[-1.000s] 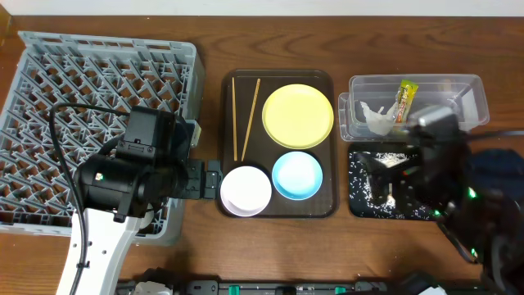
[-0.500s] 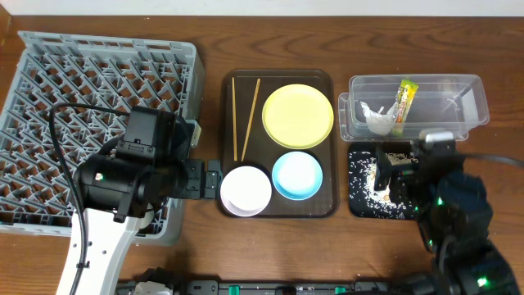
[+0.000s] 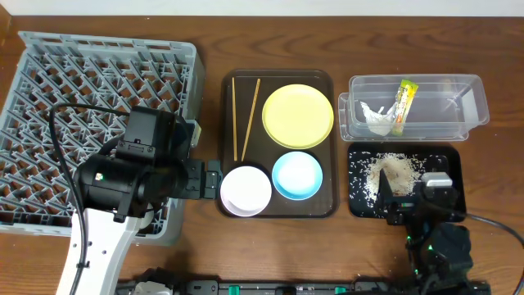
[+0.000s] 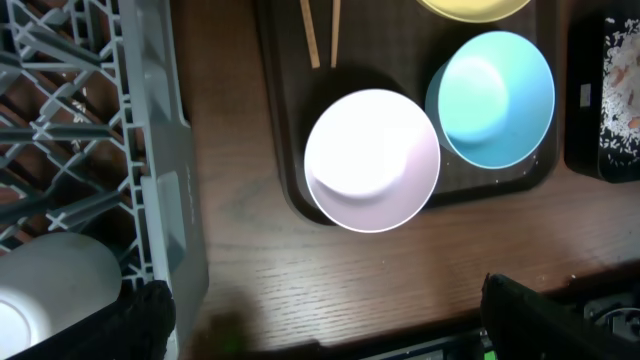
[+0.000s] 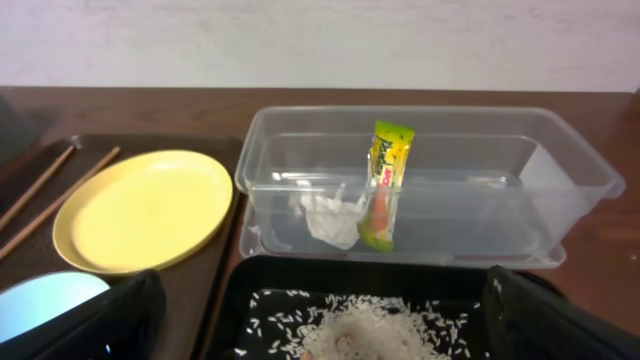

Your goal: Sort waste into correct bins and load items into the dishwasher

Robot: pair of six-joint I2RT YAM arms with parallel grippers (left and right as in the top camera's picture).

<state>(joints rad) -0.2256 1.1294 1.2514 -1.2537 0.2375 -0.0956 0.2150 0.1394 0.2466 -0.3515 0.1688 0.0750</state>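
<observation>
White bowl (image 4: 372, 160) is framed under the left gripper (image 4: 335, 322), jaws spread empty; pinched off-centre, it could be tipped against the blue bowl (image 4: 495, 95).

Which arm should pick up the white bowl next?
Left. The left gripper sits beside the white bowl and the dish rack; the right gripper is far off over the black tray.

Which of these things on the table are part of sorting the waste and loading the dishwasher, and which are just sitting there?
Part of the job: dish rack, chopsticks, yellow plate, white bowl, light blue bowl, clear tub, black tray, snack wrapper, tissue, rice crumbs.

Just there: dark brown serving tray under the dishes, wooden table.
</observation>
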